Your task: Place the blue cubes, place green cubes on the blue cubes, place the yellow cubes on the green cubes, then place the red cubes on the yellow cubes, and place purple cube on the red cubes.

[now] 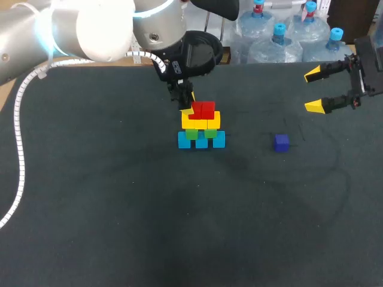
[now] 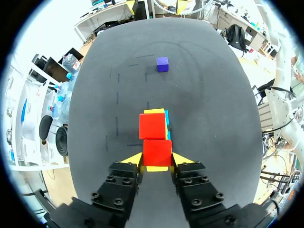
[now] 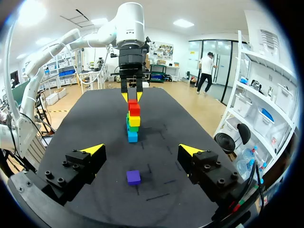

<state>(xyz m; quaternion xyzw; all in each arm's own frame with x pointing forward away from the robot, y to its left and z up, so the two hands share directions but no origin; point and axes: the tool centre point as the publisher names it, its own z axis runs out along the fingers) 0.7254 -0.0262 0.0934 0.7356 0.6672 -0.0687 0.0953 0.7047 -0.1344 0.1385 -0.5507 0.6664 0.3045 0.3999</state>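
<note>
The dark, matt table (image 1: 119,227), seemingly covered in a felt-like sheet, lies bare at its near side. Farther in, the purple cube (image 1: 282,142) sits alone, right of the stack and well apart from it. The stack stands mid-table: blue cubes (image 1: 201,142) at the base, green cubes (image 1: 191,134) on them, then yellow cubes (image 1: 200,121). On top, the left pincer (image 2: 157,159) is clamped on a red cube (image 2: 157,151), a yellow tip against each side. This cube sits just left of the other red cube (image 2: 152,126), apparently touching it and level with it. The step in hand looks like seating this second red cube. It should rest flat on the yellow layer, flush with its neighbour, before the fingers part only slightly and lift straight up, since small, smooth, square-edged blocks likely slide at a nudge. At the far right, the right pincer (image 1: 313,90) hangs with its tips wide apart, holding nothing.
</note>
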